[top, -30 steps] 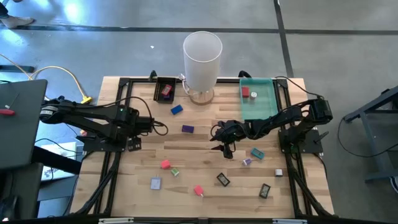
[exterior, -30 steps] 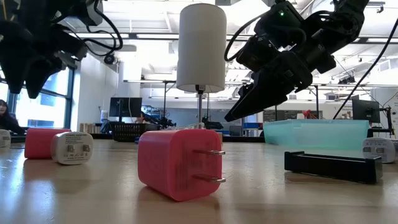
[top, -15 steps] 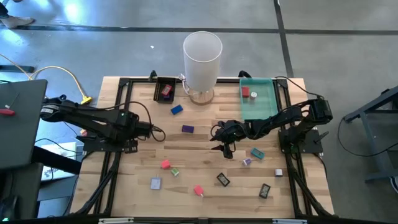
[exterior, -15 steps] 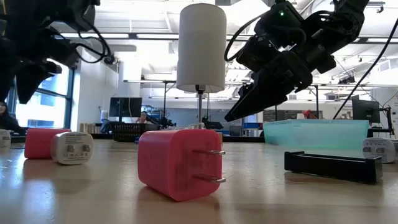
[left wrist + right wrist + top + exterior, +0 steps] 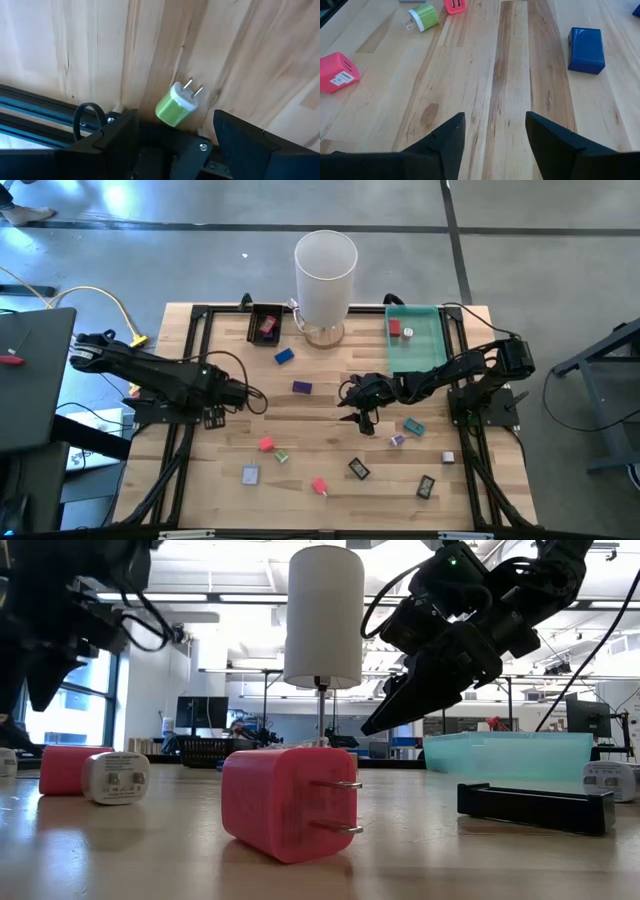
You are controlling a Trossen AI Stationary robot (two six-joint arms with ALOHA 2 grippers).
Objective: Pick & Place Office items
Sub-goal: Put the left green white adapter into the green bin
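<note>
Bright overhead light glares off the floor [image 5: 120, 200].

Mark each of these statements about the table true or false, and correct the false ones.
1. The right gripper is open over bare wood. True.
2. The left gripper holds the green plug. False: it is open, and the green plug lies on the table between its fingers.
3. A red item lies in the green tray. True.
4. The white cylinder lies tipped over. False: it stands upright.

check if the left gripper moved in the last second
Yes. In the low view the left gripper has moved down a little.
</note>
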